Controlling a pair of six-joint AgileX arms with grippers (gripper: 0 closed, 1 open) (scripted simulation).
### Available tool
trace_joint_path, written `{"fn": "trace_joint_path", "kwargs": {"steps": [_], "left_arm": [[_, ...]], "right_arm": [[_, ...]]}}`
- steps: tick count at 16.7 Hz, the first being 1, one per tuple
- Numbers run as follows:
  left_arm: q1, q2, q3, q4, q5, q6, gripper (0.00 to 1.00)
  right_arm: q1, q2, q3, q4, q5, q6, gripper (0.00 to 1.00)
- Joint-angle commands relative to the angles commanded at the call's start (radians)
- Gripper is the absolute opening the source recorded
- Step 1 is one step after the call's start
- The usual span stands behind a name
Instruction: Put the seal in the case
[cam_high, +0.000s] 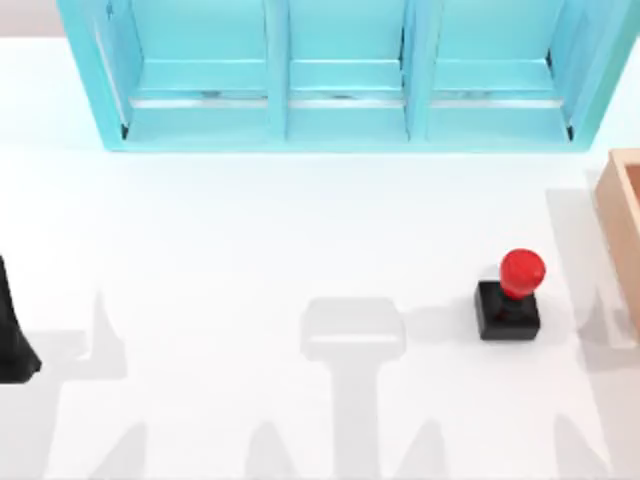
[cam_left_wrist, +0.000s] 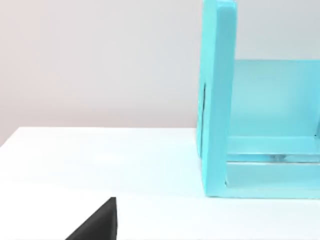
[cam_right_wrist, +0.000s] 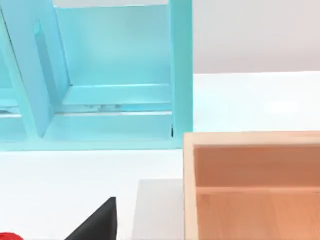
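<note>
The seal (cam_high: 510, 296), a black square block with a glossy red knob, stands upright on the white table right of centre. A sliver of its red knob (cam_right_wrist: 7, 236) shows in the right wrist view. The case (cam_high: 625, 215), a light tan wooden box with thick walls, sits at the table's right edge, a short way right of and behind the seal; its open inside (cam_right_wrist: 255, 200) holds nothing. My left gripper (cam_high: 12, 335) is a dark shape parked at the far left edge, well away from the seal. A black part of my right gripper (cam_right_wrist: 97, 224) shows near the case's corner.
A large turquoise three-bay shelf unit (cam_high: 345, 120) spans the back of the table; its end wall (cam_left_wrist: 217, 100) is in the left wrist view. White tabletop (cam_high: 250, 250) lies between the shelf and the front edge.
</note>
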Motion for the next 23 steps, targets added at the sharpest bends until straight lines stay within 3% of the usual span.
{"fn": "trace_joint_path", "kwargs": {"steps": [15, 23], "left_arm": [[0.000, 0.000, 0.000, 0.000, 0.000, 0.000, 1.00], [0.000, 0.000, 0.000, 0.000, 0.000, 0.000, 1.00]], "right_arm": [[0.274, 1.236, 1.084, -0.854, -0.002, 0.287, 1.00], [0.369, 1.658, 1.450, -1.145, -0.002, 0.381, 1.00]]}}
